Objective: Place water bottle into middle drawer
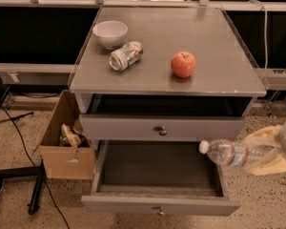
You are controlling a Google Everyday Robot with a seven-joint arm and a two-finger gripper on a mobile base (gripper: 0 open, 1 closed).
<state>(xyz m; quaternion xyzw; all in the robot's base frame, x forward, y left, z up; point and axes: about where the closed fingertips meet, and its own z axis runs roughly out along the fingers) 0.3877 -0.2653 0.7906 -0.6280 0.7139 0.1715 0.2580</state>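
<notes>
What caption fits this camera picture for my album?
Gripper at right holds a bottle sideways by the right wall of the open middle drawer; bowl, can, apple on top.

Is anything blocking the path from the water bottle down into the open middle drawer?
Nothing visible does. The gripper holds the water bottle sideways at the right, with its cap end over the right wall of the middle drawer. No objects show on the drawer floor.

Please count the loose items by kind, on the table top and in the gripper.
bowl: 1
can: 1
apple: 1
water bottle: 1, held in the gripper at the middle drawer's right side
total: 4
</notes>
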